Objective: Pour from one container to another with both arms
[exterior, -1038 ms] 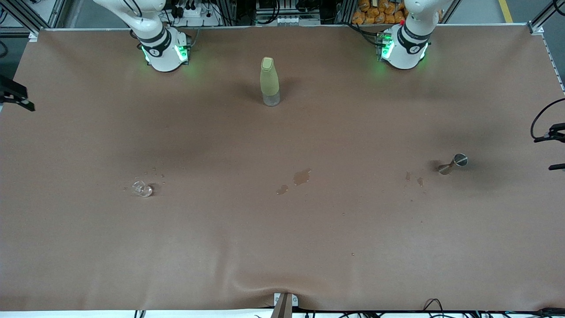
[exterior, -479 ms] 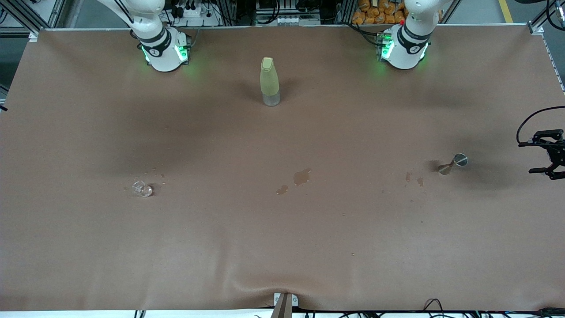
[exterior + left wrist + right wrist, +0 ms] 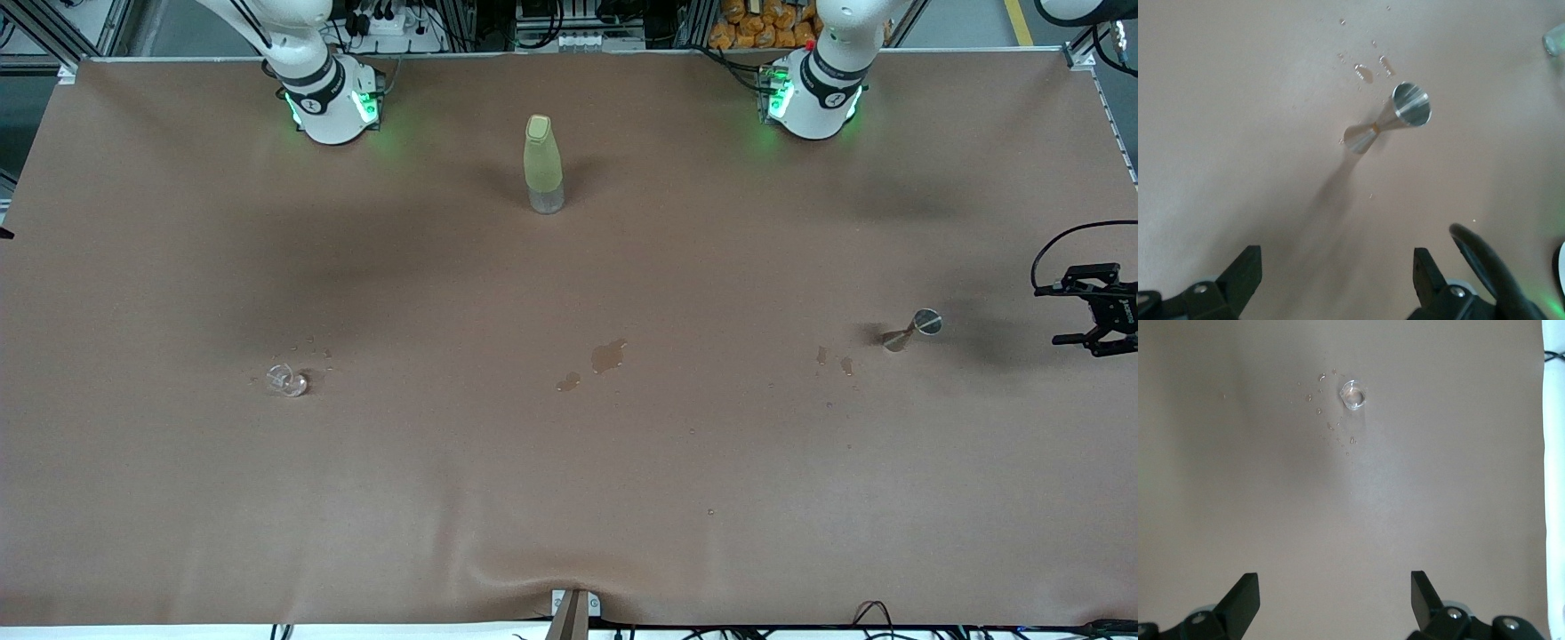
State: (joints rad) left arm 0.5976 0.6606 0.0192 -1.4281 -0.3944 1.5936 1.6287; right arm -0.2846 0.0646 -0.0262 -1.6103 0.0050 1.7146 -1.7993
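The left gripper [image 3: 1092, 311] hangs over the table's edge at the left arm's end, jaws spread wide and empty, with the metal jigger [image 3: 913, 329] standing upright on the brown table [image 3: 569, 498] near it, a few droplets (small wet marks) beside its foot. The right gripper [image 3: 1331, 600] shows only in its own wrist view, jaws likewise wide and holding nothing, above bare table with the clear glass cup [image 3: 286, 380] well apart from it, toward the right arm's end, ringed by droplets.
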